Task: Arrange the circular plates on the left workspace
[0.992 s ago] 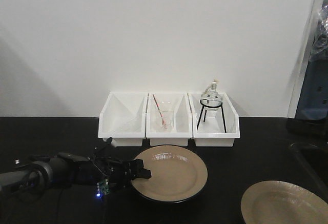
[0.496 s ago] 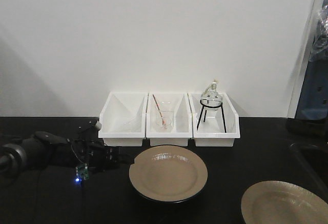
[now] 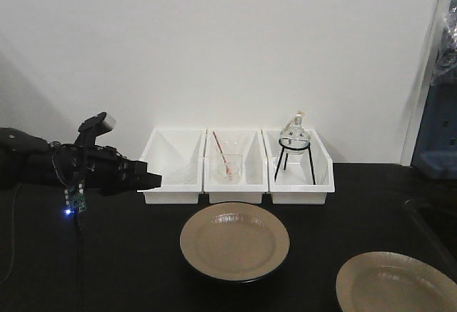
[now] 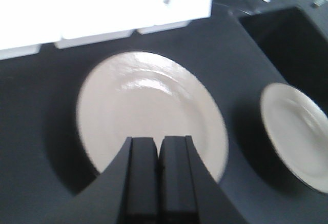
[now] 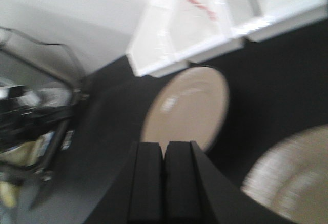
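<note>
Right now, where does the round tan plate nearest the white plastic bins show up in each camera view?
Exterior front-facing: round tan plate with dark rim, lower centre of the picture.
Left wrist: same plate, large, filling the centre.
Right wrist: same plate, centre, seen slanted and blurred.
Shared landmark: the row of white plastic bins right behind it, along the top in both wrist views.
</note>
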You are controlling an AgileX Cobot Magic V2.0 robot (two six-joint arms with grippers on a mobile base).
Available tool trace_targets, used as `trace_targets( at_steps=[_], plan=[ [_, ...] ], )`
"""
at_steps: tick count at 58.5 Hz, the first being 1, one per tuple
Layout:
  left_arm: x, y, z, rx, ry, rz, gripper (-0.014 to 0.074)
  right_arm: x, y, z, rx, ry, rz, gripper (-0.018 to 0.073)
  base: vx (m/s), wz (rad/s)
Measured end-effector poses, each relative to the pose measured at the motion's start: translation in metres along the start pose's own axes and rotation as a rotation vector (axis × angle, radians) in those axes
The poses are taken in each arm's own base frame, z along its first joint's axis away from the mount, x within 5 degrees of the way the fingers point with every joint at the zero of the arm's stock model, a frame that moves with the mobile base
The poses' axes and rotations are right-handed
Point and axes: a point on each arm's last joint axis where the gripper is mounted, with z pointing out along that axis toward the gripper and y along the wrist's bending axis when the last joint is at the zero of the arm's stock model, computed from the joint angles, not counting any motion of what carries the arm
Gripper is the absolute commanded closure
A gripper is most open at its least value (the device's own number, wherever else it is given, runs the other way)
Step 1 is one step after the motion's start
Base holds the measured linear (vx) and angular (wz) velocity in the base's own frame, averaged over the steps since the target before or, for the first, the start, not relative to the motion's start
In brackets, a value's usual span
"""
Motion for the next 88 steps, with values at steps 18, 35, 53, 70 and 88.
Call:
trace_targets(
  at_steps=[18,35,53,70,88],
  plan=[
    [0.011,-0.032,0.012,0.131,0.130,0.053,0.0597,0.003,-0.095,-0.041,0.338,-0.068,0.234,0.0545,0.00,0.01],
    [0.020,-0.064,0.041,0.043,0.195,0.161,0.0597,0.029,-0.151,-0.033,0.302,0.032,0.323,0.0281,0.00,0.00],
    [0.011,-0.069,0.003,-0.119,0.174,0.220,0.0597,0.037,-0.166,-0.024,0.294,0.068,0.318,0.0058,0.00,0.00],
    [0.038,-0.080,-0.027,-0.197,0.127,0.207,0.0597,0.051,-0.180,-0.001,0.267,0.135,0.345,0.0089,0.00,0.00],
    [0.056,-0.092,-0.050,-0.241,0.084,0.201,0.0597,0.062,-0.175,0.034,0.224,0.220,0.330,0.0148,0.00,0.00]
  ],
)
